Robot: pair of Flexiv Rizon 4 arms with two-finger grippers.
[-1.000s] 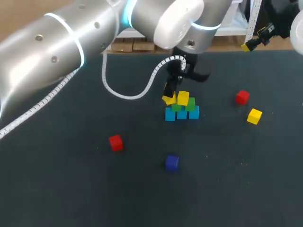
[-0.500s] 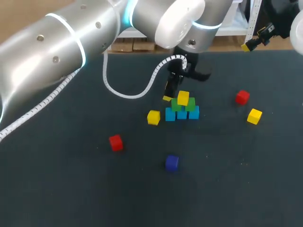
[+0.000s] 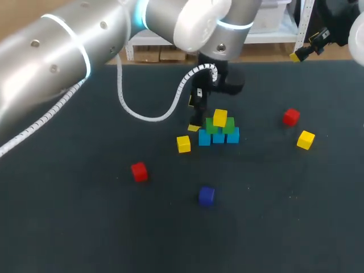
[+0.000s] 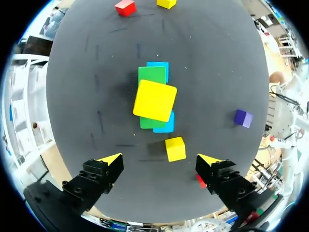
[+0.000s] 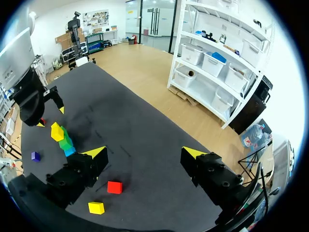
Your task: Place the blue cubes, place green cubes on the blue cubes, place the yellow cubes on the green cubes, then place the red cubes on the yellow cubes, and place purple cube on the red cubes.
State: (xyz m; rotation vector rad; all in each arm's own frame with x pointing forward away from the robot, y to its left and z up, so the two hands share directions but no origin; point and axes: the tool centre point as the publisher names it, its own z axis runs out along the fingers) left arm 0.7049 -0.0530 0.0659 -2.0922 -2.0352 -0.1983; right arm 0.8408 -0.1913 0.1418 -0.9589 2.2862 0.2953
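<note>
no readable text or labels anywhere

Yellow cube (image 3: 183, 144), purple cube (image 3: 206, 195)

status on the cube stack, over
Left gripper open, right gripper open, both empty. Blue cubes and green cubes laid, one yellow cube on top. Another yellow cube loose on the mat beside the blue cubes.

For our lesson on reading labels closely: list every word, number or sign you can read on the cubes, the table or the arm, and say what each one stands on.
There is no text to read in these views.
Stack of cubes: plain coloured faces, no print.
Table: plain dark surface, no marks.
Left arm: no legible label.
</note>
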